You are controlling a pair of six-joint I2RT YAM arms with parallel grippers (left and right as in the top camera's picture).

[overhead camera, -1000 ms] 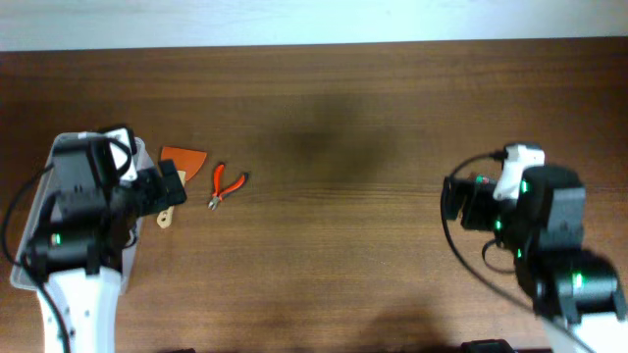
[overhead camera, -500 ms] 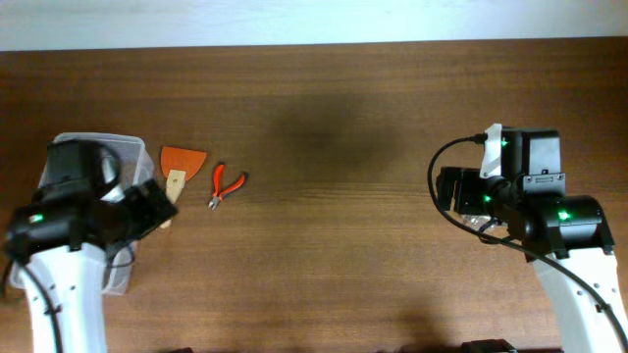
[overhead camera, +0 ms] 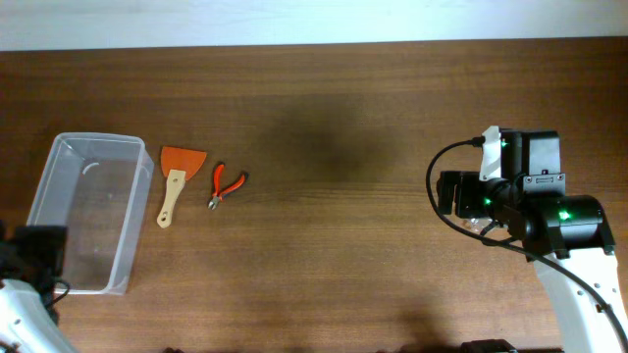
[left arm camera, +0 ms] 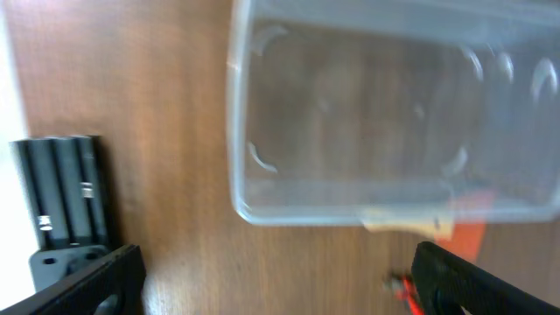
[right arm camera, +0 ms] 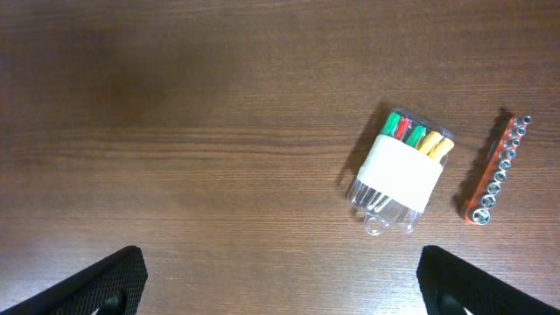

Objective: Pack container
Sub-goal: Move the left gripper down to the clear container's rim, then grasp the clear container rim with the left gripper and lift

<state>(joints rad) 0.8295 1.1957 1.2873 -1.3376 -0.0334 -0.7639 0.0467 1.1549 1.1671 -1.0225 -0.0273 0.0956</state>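
Note:
The container (overhead camera: 98,139) is a clear, empty plastic tub at the table's left end; it also shows in the left wrist view (left arm camera: 350,206). My left gripper (left arm camera: 280,284) is open and empty, hovering short of the tub's near wall. In the overhead view the left arm (overhead camera: 34,253) sits at the bottom left, beside the tub's near corner. My right gripper (right arm camera: 280,280) is open and empty over bare wood at the table's right end. A clear pack of coloured bits (right arm camera: 401,171) and an orange socket rail (right arm camera: 497,171) lie ahead of it to the right.
A scraper with an orange blade and wooden handle (overhead camera: 175,181) lies just right of the tub. Small red pliers (overhead camera: 226,184) lie beside it; they also show in the left wrist view (left arm camera: 407,289). The right arm (overhead camera: 520,196) covers the right-hand items in the overhead view.
My left arm has pulled back from above the container toward the bottom left corner, uncovering most of the tub. The right arm shifted early on, then stayed still.

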